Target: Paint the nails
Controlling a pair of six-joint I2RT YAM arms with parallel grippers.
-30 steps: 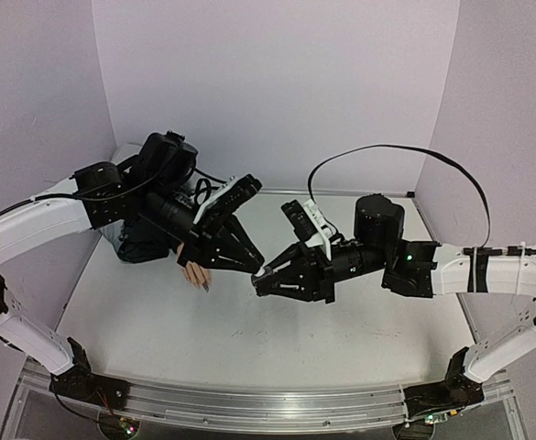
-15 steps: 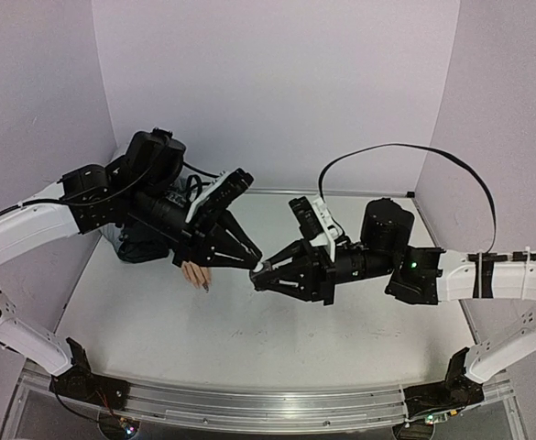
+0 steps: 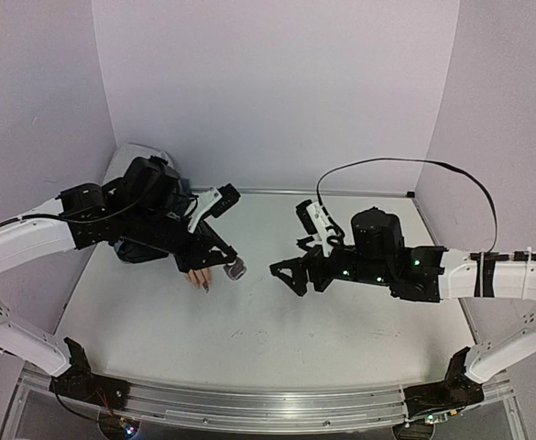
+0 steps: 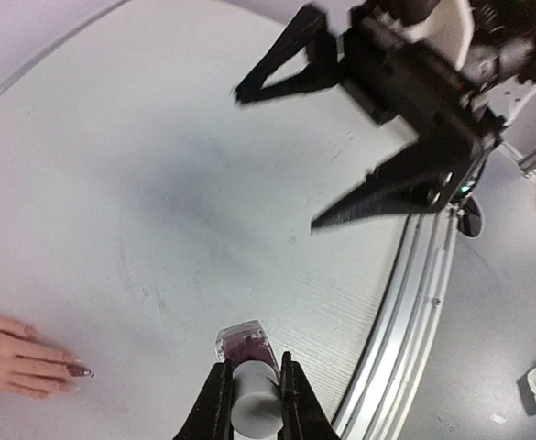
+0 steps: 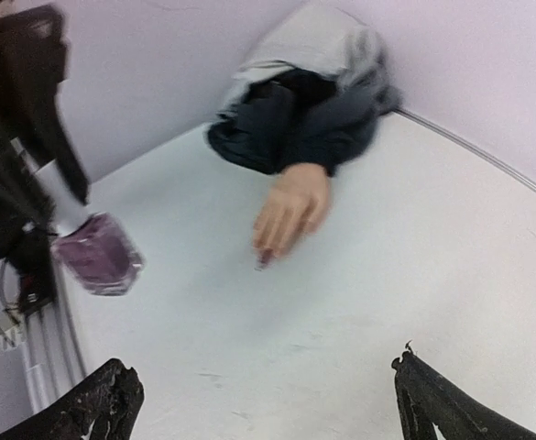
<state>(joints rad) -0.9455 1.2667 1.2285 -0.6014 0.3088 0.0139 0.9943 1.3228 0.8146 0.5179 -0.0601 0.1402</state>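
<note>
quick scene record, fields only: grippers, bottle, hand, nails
left gripper: shut on the bottle's white cap
right gripper: open, empty, apart from the bottle
bottle: purple polish, held beside the hand's fingertips
hand: palm down on the table
nails: one looks dark, the others too small to tell

A robotics lab test cell; a white surface (image 3: 277, 321) is boxed in by plain lavender walls (image 3: 277, 92) along its far, left and right edges; an aluminium rail (image 3: 249, 401) runs along its near edge, with the bases of a white-and-black left arm (image 3: 20, 243) and right arm (image 3: 506, 275) bolted at its ends; a loose black cable (image 3: 387, 161) loops above the right arm; grey floor (image 4: 506, 302) lies beyond the rail.
</note>
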